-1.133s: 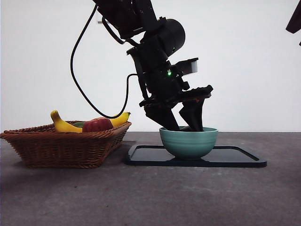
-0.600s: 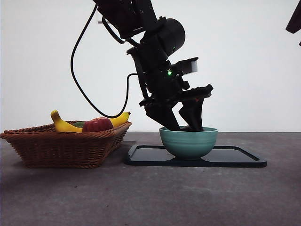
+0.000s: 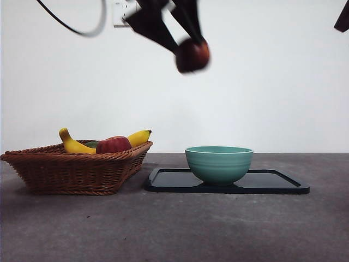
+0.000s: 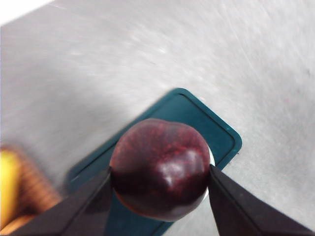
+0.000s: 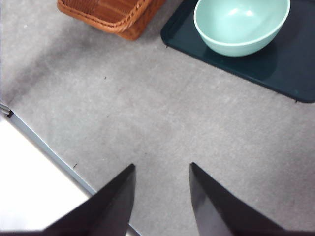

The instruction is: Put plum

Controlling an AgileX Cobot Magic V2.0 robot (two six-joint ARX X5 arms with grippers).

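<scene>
The plum, dark maroon and glossy, hangs high in the air above and a little left of the teal bowl. My left gripper is shut on it, one black jaw on each side of the plum in the left wrist view. The bowl sits empty on the dark tray. Far below the plum, the tray shows again. My right gripper is open over bare table, holding nothing, and appears as a black tip at the top right corner.
A wicker basket stands left of the tray, holding a banana and a red apple. The basket corner also shows in the right wrist view. A table edge runs near the right gripper.
The left arm, which reached down into the bowl, has risen fast to the top of the front view with the plum held in its jaws. The bowl now stands uncovered.
</scene>
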